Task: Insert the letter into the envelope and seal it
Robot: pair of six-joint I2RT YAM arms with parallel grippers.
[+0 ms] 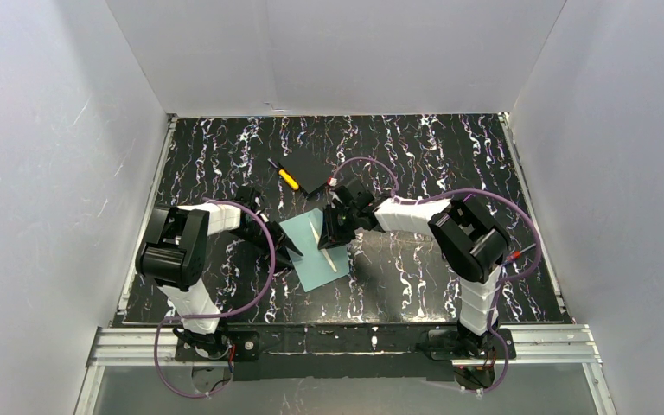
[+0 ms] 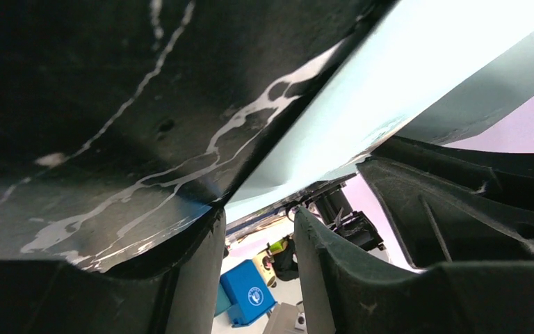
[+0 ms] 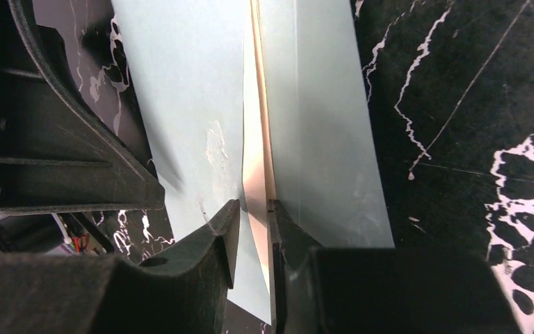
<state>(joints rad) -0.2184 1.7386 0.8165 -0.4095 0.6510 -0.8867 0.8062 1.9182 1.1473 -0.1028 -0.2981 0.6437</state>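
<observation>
The pale teal envelope lies flat on the marbled table between the two arms. A thin tan strip of the letter shows along the envelope's flap line; the rest of it is hidden inside. My right gripper hangs over the envelope's far right part. In the right wrist view its jaws stand a narrow gap apart, one on each side of the letter strip on the envelope. My left gripper sits low at the envelope's left edge. It is open, with the envelope just beyond its tips.
A flat black square pad and a yellow-handled tool lie behind the envelope. White walls close in the table on three sides. A black part of the other arm stands close on the left in the right wrist view.
</observation>
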